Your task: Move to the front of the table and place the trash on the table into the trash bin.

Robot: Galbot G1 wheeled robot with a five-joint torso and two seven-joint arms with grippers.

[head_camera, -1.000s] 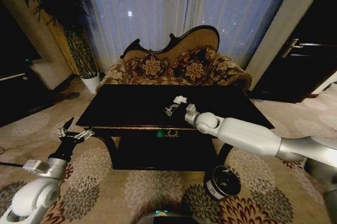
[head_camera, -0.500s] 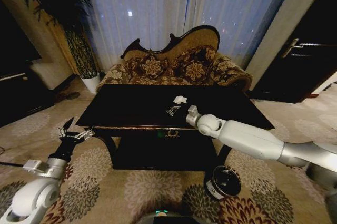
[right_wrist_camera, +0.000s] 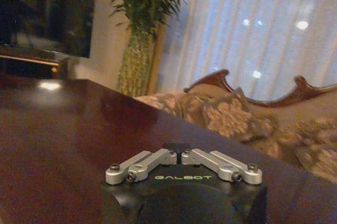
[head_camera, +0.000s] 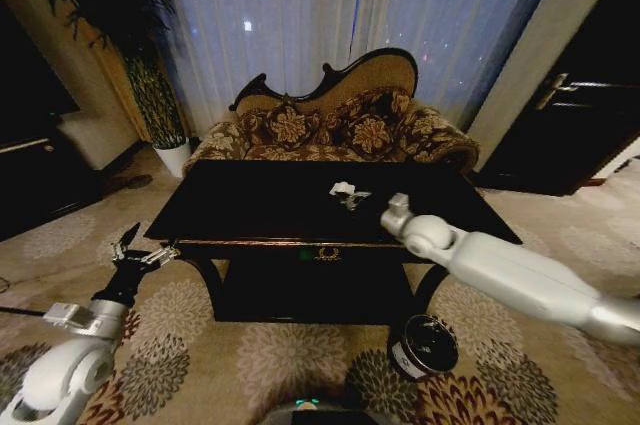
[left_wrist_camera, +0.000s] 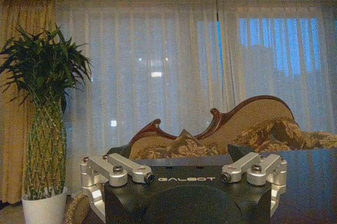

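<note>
Above the middle of the table (head_camera: 250, 205), the right gripper (head_camera: 397, 207) hangs at the end of its outstretched arm, its fingers (right_wrist_camera: 177, 149) drawn together until the tips meet, with nothing held between them. Just beyond that gripper and toward the robot's left lies the trash (head_camera: 347, 192): a small white lump resting on the glossy black top. Below the arm, on the patterned carpet (head_camera: 300, 360) just off the table's near right leg, stands the bin (head_camera: 423, 345), round and dark with a white band, its mouth facing up. Right by the table's near left corner, the left gripper (head_camera: 137, 250) is parked low over the carpet, its fingers (left_wrist_camera: 124, 170) spread wide and empty. Behind the table stands a patterned sofa (head_camera: 330, 130) before pale curtains (head_camera: 300, 25).
</note>
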